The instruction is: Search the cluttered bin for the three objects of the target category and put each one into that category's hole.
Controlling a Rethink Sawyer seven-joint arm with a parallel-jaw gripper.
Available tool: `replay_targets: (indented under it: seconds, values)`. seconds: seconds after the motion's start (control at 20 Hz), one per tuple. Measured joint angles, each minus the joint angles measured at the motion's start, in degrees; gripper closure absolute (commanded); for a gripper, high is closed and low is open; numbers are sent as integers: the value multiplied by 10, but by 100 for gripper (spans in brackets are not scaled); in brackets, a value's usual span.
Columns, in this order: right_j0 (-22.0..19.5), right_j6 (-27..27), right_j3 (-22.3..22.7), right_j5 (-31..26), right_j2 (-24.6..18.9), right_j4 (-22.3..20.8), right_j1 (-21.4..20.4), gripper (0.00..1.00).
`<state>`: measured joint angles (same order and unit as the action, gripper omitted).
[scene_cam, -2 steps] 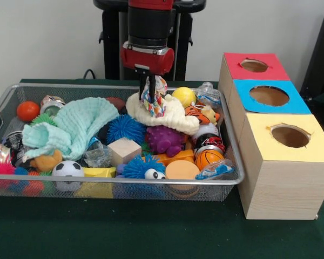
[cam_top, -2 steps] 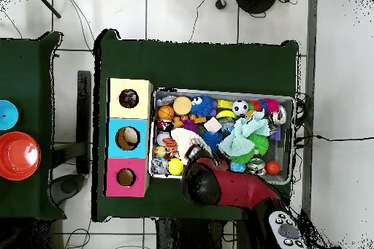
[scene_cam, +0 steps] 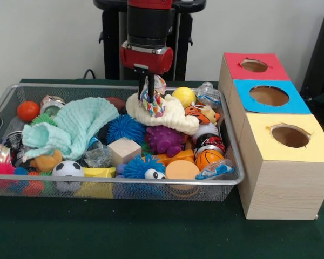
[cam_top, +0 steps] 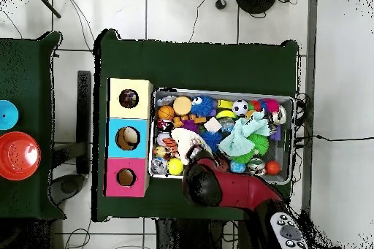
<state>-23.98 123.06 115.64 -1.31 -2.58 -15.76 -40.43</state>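
Observation:
The wire mesh bin [scene_cam: 54, 185] is full of toys; in the overhead view its rim [cam_top: 226, 92] lies right of the boxes. My gripper [scene_cam: 147, 89] reaches down at the bin's far middle. It is shut on the multicoloured dotted wad [scene_cam: 155, 100], which rests on the cream waffle towel [scene_cam: 170, 114]. A greyish crinkly wad [scene_cam: 99, 155] lies near the front, beside a wooden cube [scene_cam: 124, 150]. The yellow-topped box's hole [scene_cam: 290, 136] is right of the bin, nearest the camera; it also shows in the overhead view [cam_top: 128, 98]. My arm hides the gripper from overhead.
The mint waffle towel [scene_cam: 75, 128] covers the bin's left middle. Spiky balls, a soccer ball [scene_cam: 68, 169], a basketball [scene_cam: 208, 158] and other toys fill the bin. The blue-topped box [scene_cam: 270, 96] and the red-topped box [scene_cam: 254, 66] stand behind the yellow one.

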Motion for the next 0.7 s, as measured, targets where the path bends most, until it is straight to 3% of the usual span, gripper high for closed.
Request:
replay_targets:
  seconds: [0.35, 0.7]
  values:
    - [-20, 0, 13, 47, 0, -16, -3, 100]
    - [-23, 0, 22, 57, 0, -17, -8, 100]
